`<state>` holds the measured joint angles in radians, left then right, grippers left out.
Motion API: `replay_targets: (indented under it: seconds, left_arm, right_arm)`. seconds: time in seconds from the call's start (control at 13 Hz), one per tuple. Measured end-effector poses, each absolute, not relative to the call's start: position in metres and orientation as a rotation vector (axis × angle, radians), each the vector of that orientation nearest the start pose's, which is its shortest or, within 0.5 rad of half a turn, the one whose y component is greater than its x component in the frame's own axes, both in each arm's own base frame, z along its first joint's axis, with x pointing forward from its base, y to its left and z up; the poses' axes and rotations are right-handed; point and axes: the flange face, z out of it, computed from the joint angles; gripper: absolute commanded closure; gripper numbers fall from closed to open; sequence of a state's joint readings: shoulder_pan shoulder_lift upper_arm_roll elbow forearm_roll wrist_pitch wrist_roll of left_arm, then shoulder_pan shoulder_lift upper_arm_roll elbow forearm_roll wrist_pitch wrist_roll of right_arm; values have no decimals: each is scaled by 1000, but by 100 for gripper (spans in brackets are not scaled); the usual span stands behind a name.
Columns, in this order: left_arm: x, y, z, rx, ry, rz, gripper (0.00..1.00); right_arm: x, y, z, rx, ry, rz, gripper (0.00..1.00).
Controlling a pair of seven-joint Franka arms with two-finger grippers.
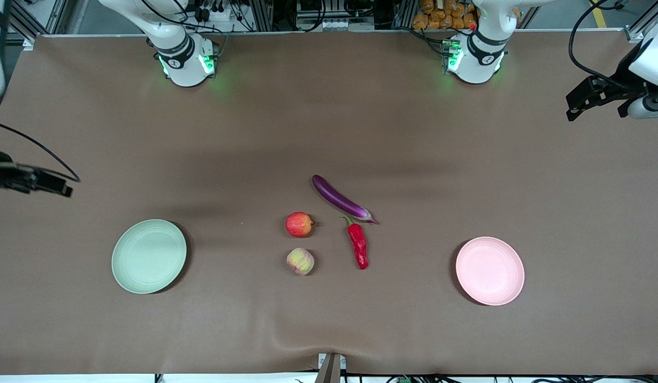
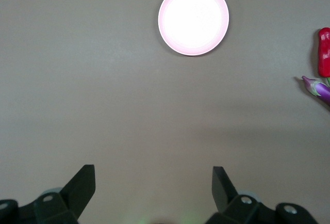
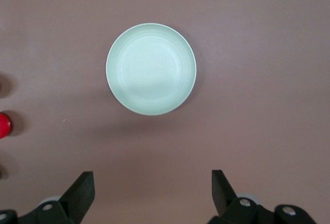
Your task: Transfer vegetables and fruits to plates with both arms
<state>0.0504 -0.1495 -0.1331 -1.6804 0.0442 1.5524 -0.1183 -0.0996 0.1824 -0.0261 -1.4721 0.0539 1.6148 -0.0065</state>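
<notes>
**Nothing picked yet: both grippers high, all produce on the table**

Left gripper (image 2: 153, 185) spread wide, empty, up over the table's left-arm end. Right gripper (image 3: 152, 187) likewise wide and empty, over the right-arm end.

Mid-table: eggplant (image 1: 340, 200), chili pepper (image 1: 358, 246) at its 6 o'clock; apple (image 1: 299, 224), peach (image 1: 300, 261) below it. Pink plate (image 1: 490, 271) and green plate (image 1: 149, 256) bare.

Next, likely: descend and grasp.
</notes>
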Motion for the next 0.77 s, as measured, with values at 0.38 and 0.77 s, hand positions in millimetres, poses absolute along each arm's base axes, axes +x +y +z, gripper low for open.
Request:
replay_targets:
  seconds: [0.38, 0.77]
  left_arm:
    - [504, -40, 655, -3080, -57, -56, 0]
    - [512, -45, 628, -3091, -44, 58, 0]
  right_arm:
    - [552, -81, 630, -3075, 189, 104, 0]
    - [544, -71, 630, -3071, 170, 148, 0]
